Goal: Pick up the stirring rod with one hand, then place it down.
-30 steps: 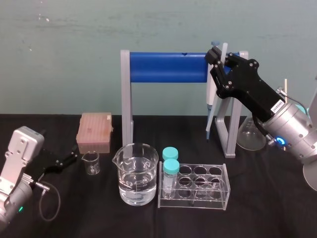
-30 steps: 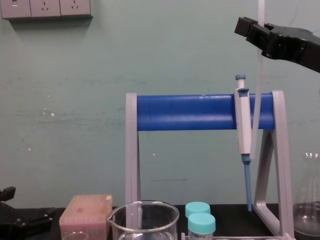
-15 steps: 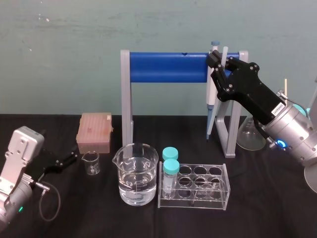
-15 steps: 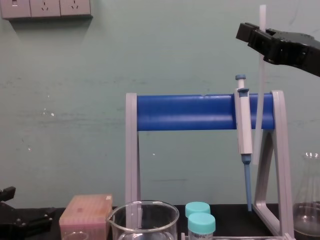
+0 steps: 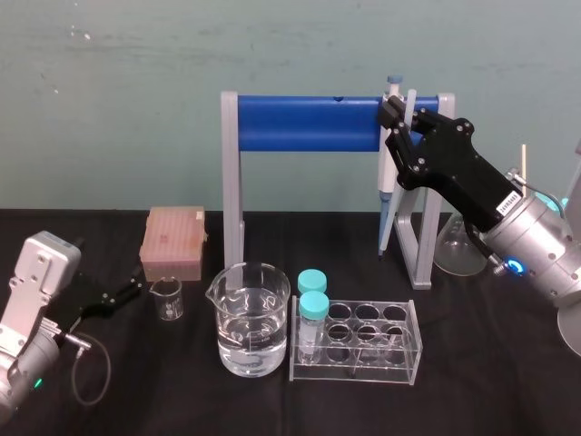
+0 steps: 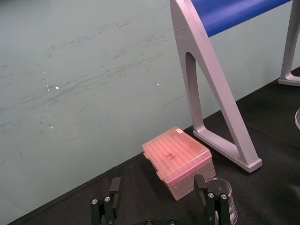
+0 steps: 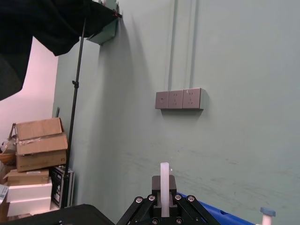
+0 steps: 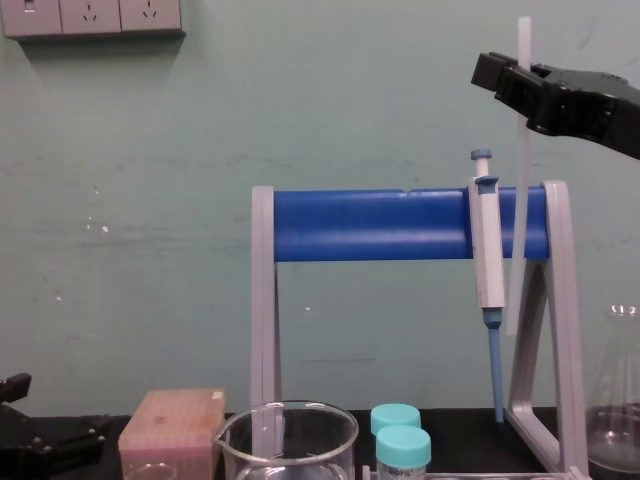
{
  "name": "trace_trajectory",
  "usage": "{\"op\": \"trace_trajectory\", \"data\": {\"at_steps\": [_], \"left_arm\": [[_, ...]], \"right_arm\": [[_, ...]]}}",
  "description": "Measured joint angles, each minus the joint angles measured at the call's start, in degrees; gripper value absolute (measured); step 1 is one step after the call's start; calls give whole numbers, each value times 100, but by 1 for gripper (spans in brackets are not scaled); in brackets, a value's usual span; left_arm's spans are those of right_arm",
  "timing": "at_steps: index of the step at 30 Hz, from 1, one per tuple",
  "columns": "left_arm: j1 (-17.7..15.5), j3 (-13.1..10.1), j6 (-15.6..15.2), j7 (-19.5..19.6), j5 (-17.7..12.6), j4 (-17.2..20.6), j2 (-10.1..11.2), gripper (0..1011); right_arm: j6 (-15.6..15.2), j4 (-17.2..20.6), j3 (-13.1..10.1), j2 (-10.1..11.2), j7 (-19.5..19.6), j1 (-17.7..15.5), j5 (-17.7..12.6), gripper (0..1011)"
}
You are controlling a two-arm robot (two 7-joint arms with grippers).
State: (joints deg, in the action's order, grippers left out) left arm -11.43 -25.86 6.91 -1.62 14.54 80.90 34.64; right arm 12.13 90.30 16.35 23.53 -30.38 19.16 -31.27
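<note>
Between the right gripper's [image 8: 510, 75] clamped jaws the stirring rod [image 8: 518, 240] hangs upright, mostly below the claw, beside the pipette [image 8: 488, 260]. Set-down looks next: lower it gently. Left gripper [image 5: 118, 294] parked far left, fingers apart.

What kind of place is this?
Probably a science lab: a pipette hangs on a blue stand, with a glass beaker and test-tube rack in front. The right gripper holds a stirring rod by the stand; the left gripper rests low.
</note>
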Motion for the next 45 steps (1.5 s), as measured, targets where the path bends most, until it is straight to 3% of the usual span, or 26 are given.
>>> {"op": "trace_trajectory", "data": {"at_steps": [45], "left_arm": [[0,0,0,0,0,0,0,1000]], "right_arm": [[-58,22,32,79,-67,-56,-58,67]]}}
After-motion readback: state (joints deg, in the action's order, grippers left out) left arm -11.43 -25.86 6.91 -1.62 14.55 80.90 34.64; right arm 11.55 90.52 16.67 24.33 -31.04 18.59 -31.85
